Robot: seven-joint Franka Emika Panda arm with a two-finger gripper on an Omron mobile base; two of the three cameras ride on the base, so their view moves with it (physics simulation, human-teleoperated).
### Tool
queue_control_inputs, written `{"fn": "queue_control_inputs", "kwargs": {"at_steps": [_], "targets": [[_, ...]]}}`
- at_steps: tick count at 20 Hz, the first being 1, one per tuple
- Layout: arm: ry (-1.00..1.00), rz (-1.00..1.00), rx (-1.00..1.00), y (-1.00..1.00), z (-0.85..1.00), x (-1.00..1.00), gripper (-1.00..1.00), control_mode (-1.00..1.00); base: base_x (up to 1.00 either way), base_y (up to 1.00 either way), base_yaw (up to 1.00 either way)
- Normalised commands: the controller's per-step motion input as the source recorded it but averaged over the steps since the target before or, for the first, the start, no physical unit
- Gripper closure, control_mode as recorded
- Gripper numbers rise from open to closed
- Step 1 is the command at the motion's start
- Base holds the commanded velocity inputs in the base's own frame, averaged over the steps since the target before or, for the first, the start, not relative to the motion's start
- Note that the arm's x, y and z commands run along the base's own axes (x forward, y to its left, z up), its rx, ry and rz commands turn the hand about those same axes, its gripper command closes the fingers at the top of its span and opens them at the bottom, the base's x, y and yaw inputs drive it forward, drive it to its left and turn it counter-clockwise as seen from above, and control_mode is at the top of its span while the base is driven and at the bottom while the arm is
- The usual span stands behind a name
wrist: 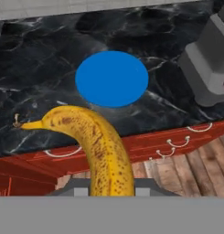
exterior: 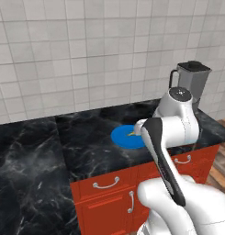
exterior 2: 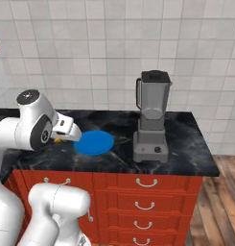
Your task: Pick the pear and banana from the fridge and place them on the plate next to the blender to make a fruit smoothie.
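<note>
The banana, yellow with brown speckles and a dark stem tip, is curving up from between the jaws, hanging above the table's front edge. The bright blue plate is lying flat and bare on the dark marble table, just beside the grey-based blender.

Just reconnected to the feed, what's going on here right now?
The gripper is shut on the banana and holds it in the air near the counter's front edge, short of the blue plate. The plate is bare, with no pear on it. The blender stands on the counter beside the plate.
</note>
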Motion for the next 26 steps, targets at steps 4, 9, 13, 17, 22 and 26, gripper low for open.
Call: {"fn": "queue_control_inputs", "kwargs": {"at_steps": [4,9,13,17,22,26], "targets": [[0.24,-0.05,-0.02,-0.04,-0.68,0.98,1.00,-1.00,0.00,0.00,0.00],[0.02,-0.03,0.00,0.00,-0.54,0.86,1.00,-1.00,0.00,0.00,0.00],[-0.04,-0.02,0.00,0.00,-0.56,0.97,1.00,-1.00,0.00,0.00,0.00],[-0.10,-0.02,0.00,0.00,-0.61,1.00,1.00,-1.00,0.00,0.00,0.00],[-0.14,-0.01,-0.01,0.00,-0.45,0.94,1.00,-1.00,0.00,0.00,0.00],[-0.03,0.00,0.00,0.00,-0.10,0.61,-1.00,-1.00,0.00,0.00,0.00]]}}
